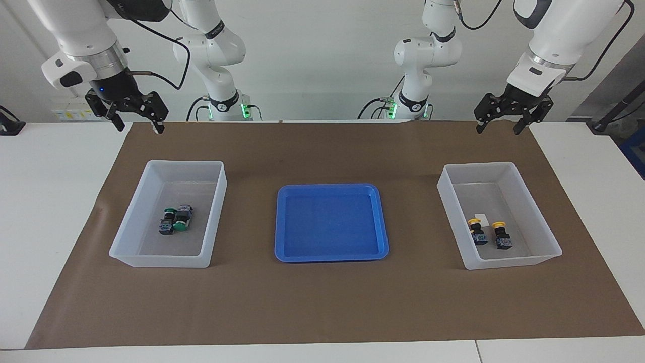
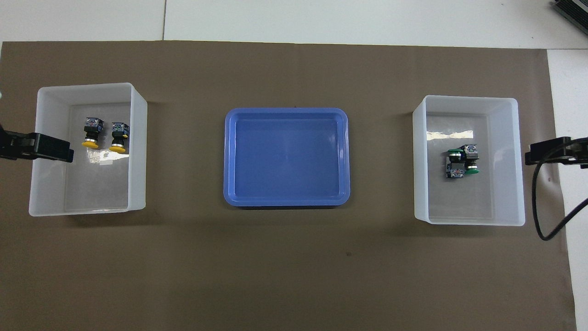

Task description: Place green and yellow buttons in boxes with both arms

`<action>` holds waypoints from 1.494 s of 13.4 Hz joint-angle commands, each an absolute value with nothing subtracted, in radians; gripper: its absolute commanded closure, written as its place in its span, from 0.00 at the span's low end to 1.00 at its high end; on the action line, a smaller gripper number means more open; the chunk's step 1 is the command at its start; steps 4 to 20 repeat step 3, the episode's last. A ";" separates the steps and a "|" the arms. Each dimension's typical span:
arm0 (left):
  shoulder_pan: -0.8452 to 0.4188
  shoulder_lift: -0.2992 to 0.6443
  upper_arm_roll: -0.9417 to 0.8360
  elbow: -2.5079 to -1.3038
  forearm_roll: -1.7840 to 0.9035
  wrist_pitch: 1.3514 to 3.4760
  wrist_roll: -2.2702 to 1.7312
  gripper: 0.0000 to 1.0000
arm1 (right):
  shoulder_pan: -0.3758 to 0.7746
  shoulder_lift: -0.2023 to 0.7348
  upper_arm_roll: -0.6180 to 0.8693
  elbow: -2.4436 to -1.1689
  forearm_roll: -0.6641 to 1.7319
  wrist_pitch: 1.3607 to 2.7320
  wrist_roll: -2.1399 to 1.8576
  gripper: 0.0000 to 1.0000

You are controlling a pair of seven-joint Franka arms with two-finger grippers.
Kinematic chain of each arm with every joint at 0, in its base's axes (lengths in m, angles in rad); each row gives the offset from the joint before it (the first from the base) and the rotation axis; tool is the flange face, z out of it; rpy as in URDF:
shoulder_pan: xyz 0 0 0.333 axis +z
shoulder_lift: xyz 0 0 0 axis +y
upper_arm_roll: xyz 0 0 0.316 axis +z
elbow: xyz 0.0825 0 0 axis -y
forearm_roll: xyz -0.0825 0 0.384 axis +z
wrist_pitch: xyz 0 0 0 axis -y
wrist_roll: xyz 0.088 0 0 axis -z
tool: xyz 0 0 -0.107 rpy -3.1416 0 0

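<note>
Now: both sets of jaws stand spread and hold nothing. The left gripper [image 1: 496,127] hangs at the upper right of the facing view, raised high over the box at its end; the right gripper [image 1: 137,124] hangs at the upper left, about as high. Neither touches anything.

Box at the left arm's end [image 1: 548,251]: two yellow buttons [image 1: 488,233] lie on its floor, side by side, just beside a small white label, caps pointing toward the robots.

Box at the right arm's end [image 1: 121,254]: two green buttons [image 1: 175,221] lie on its floor, pressed together in one clump, caps pointing opposite ways.

Blue tray [image 1: 377,252] in the middle of the frame, between the boxes, holds nothing.

Reading of the layout: colours are sorted one to a box, each box within reach of its own arm, so each arm served the nearer bin. The tray midway between the arms looks like the shared pick-up spot. No button remains outside a box on the worktop [image 1: 50,191].

Judgement: task looks complete. The empty, spread jaws held high and clear of the bins suit a parked pose.
</note>
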State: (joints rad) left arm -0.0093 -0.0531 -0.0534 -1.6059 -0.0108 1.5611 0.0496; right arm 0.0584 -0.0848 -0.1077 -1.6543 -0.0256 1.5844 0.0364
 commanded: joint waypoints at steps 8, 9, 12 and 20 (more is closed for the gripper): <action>-0.018 -0.086 -0.051 -1.643 0.014 1.571 0.043 0.00 | 0.055 -0.107 -0.100 -1.686 -0.040 1.605 0.057 0.00; -0.018 -0.086 -0.051 -1.643 0.014 1.571 0.043 0.00 | 0.055 -0.107 -0.100 -1.686 -0.040 1.605 0.057 0.00; -0.018 -0.086 -0.051 -1.643 0.014 1.571 0.043 0.00 | 0.055 -0.107 -0.100 -1.686 -0.040 1.605 0.057 0.00; -0.018 -0.086 -0.051 -1.643 0.014 1.571 0.043 0.00 | 0.055 -0.107 -0.100 -1.686 -0.040 1.605 0.057 0.00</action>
